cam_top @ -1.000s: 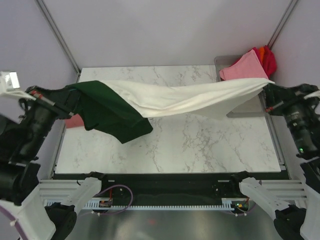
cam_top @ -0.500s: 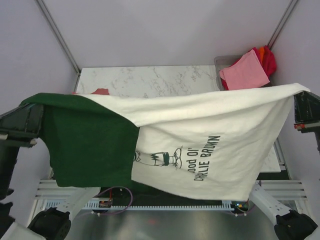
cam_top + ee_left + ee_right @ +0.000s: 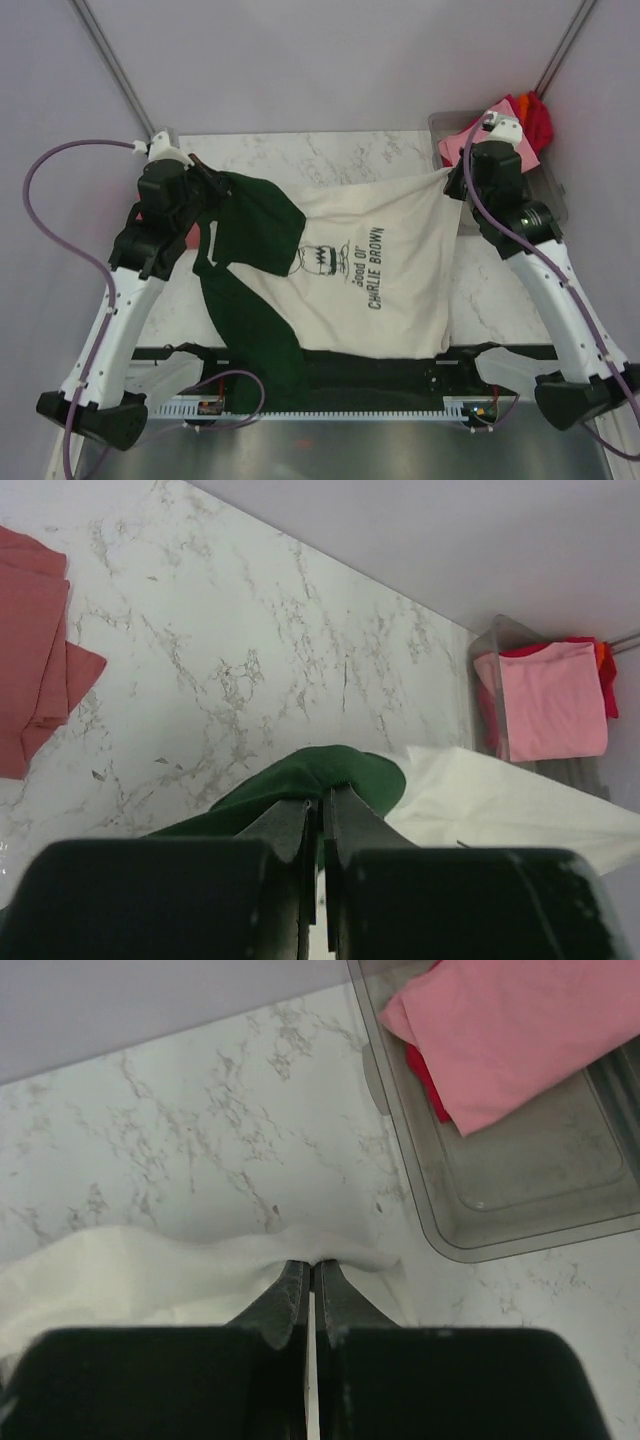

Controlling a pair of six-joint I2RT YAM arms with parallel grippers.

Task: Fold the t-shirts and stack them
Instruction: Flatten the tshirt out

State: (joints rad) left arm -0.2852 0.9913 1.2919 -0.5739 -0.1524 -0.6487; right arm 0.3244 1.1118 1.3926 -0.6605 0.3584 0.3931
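Note:
The cream-white t-shirt [image 3: 370, 270] with black chest print hangs stretched between my grippers above the table, its near hem hanging over the front edge. Its left part is dark green, and a long part hangs over the front edge. My left gripper [image 3: 207, 172] is shut on the green part's top edge [image 3: 330, 770], fingertips [image 3: 322, 805] high over the marble. My right gripper [image 3: 452, 180] is shut on the cream t-shirt's top right corner [image 3: 320, 1250]. The brick-red t-shirt [image 3: 30, 660] lies folded at the table's left side.
A clear grey tray [image 3: 550, 195] stands at the back right, holding a folded pink cloth [image 3: 490, 140] over red ones. It also shows in the right wrist view [image 3: 520, 1200], just right of my right gripper. Bare marble [image 3: 330, 150] lies behind the shirt.
Both arms swung the hanging shirt from high near the camera forward and down. The cream t-shirt still hangs from both grippers over the table, with its own green part at the left.

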